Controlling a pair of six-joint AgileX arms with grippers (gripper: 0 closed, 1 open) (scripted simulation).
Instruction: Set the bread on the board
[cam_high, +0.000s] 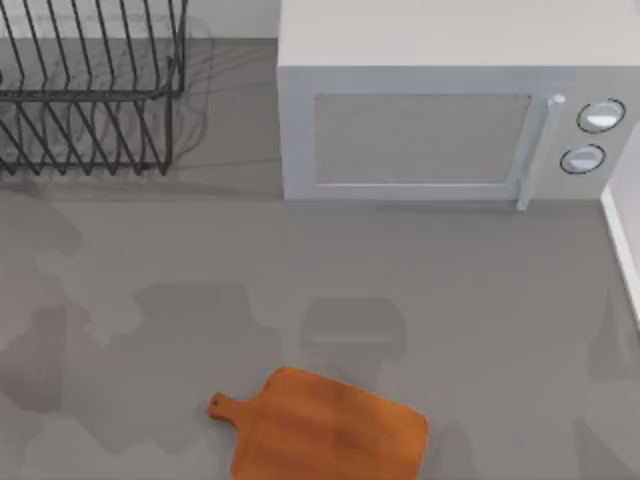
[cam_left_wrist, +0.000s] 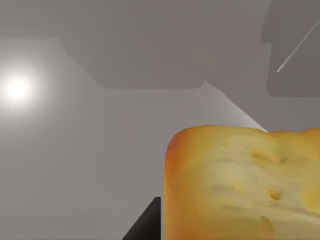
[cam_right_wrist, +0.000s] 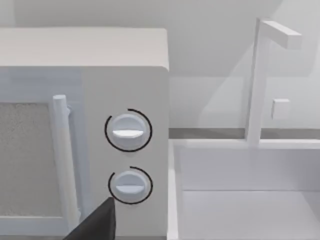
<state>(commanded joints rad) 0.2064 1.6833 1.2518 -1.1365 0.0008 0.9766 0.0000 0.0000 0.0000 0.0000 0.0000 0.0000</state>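
A dark, flat-sided left gripper finger (cam_left_wrist: 145, 222) tapers to a wedge. The right gripper finger (cam_right_wrist: 97, 222) is likewise matte black and angular.

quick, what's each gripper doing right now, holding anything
Left gripper: cannot be told; the blocky golden-yellow bread chunk sits right at its wrist camera, beside one dark finger.
Right gripper: cannot be told; it faces the white microwave.

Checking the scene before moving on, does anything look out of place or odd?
Nothing looks spilled or damaged. The board lies bare at the table's near edge; the bread sits close to the left wrist camera, not on the board.
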